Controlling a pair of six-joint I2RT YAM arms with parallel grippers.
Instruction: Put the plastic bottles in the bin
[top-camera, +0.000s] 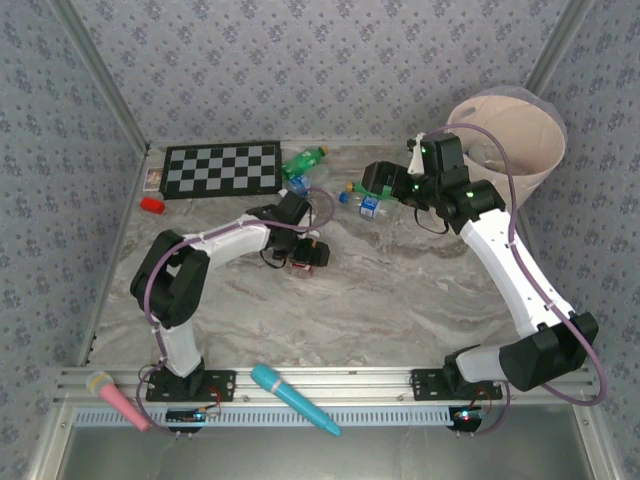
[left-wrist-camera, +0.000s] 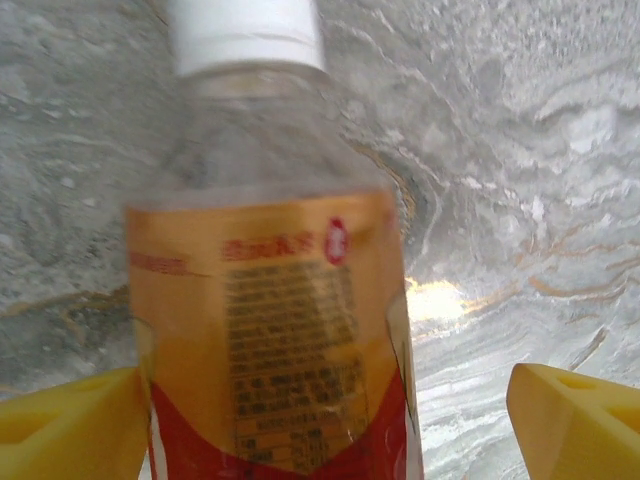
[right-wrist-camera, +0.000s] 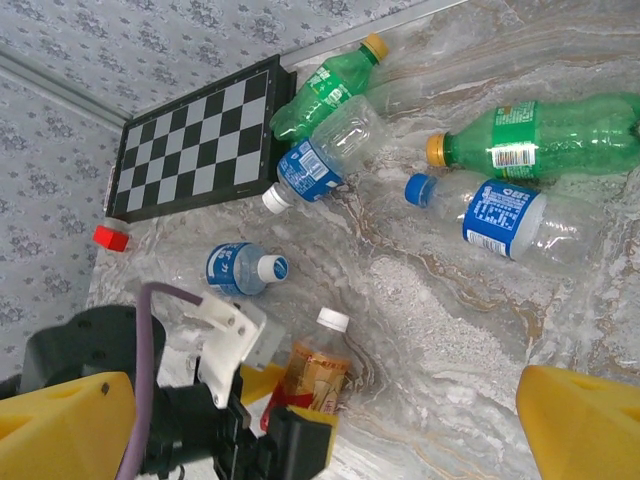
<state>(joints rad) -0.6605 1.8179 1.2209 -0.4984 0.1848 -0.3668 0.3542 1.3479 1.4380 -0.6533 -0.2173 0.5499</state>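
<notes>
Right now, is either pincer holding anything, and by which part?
Nothing gripped, it seems. The left pincer straddles the orange-labelled bottle at its lower body, jaws open, one finger clear of it. The right pincer is open and empty.

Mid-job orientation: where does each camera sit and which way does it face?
Top external: above and behind the bases, looking down; left arm, right arm, bin.
Left wrist: close over the orange-labelled bottle, own jaws flanking it.
Right wrist: raised, facing the checkerboard; own jaws apart.
Shared: both wrist views show that bottle.
</notes>
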